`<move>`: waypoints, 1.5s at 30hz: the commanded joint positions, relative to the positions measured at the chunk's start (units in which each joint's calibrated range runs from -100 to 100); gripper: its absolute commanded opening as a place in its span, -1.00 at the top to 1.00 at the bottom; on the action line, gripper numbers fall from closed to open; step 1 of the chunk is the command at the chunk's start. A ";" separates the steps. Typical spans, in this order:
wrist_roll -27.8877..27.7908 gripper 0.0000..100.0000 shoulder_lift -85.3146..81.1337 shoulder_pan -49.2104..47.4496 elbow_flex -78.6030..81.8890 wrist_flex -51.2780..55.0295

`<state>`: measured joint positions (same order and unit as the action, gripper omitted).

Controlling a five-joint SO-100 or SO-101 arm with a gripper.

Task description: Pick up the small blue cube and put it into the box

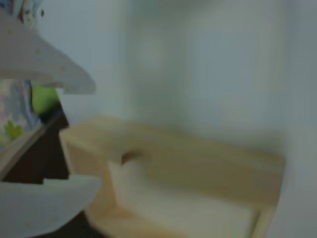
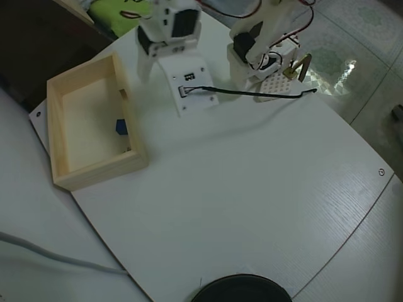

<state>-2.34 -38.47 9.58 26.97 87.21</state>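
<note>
In the overhead view the small blue cube lies inside the pale wooden box, against its right-hand wall. The box stands near the table's left edge. My white gripper hovers just past the box's far right corner, apart from the cube. The wrist view is blurred. There the gripper stands open at the left edge with nothing between its fingers, and the box with its notched wall lies below. The cube does not show in the wrist view.
The arm's base sits at the back of the white table, with a black cable running across. A green object lies beyond the box. A black round object sits at the near edge, and a grey cable at the lower left.
</note>
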 commanded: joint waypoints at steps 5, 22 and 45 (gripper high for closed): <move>-1.48 0.69 -13.35 -0.25 17.10 -16.09; -1.64 0.99 -23.24 -6.15 41.54 -37.25; -1.59 0.99 -60.18 -6.52 68.33 -39.12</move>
<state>-4.08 -98.14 3.10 95.29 48.23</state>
